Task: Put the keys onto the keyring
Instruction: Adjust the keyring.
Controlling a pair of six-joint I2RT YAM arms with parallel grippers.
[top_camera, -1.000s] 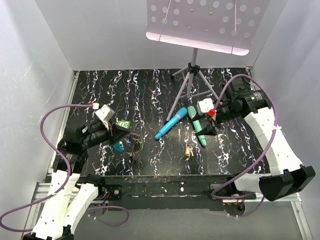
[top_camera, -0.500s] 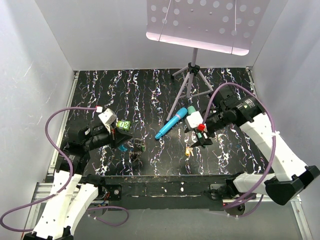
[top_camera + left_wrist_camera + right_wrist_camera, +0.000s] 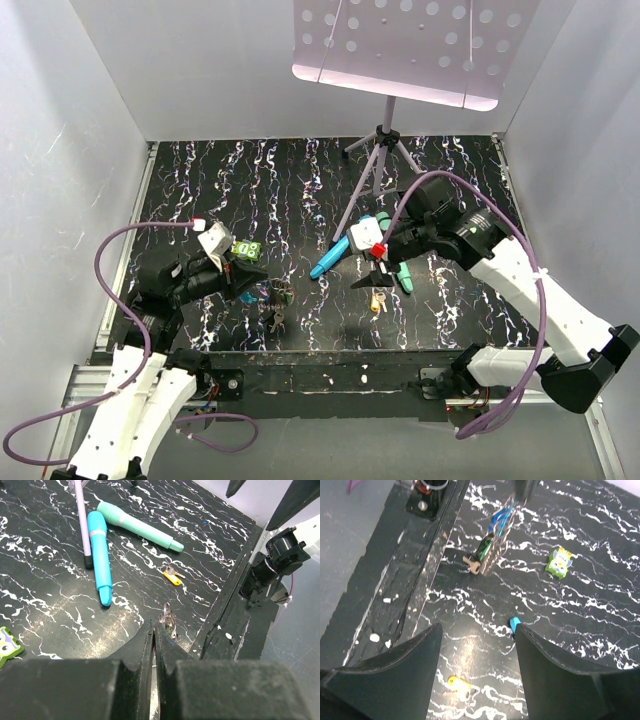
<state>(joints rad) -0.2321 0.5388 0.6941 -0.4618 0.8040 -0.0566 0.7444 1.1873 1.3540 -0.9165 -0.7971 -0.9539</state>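
The keyring [image 3: 275,297] hangs from my left gripper [image 3: 252,283], whose jaws are pressed shut on it [image 3: 154,628]. The right wrist view shows its grey loop [image 3: 492,555] with the blue curved section and a green-headed key on it, the lower end near the mat. Past the shut jaws in the left wrist view, part of the keyring [image 3: 169,622] sticks out. A yellow-headed key [image 3: 377,301] lies loose on the mat. My right gripper [image 3: 372,278] hovers open well above it, and the key [image 3: 459,682] shows between the spread fingers.
A blue stick [image 3: 341,246] and a teal stick [image 3: 397,262] lie mid-mat, the blue one's tip [image 3: 514,625] beside my right finger. A green toy block [image 3: 248,250] sits behind the left gripper. A music stand's tripod [image 3: 385,150] stands at the back. The mat's front edge [image 3: 427,575] is close.
My right arm has swung left and forward from the teal stick to above the yellow key, still open. The left gripper has carried the keyring slightly right.
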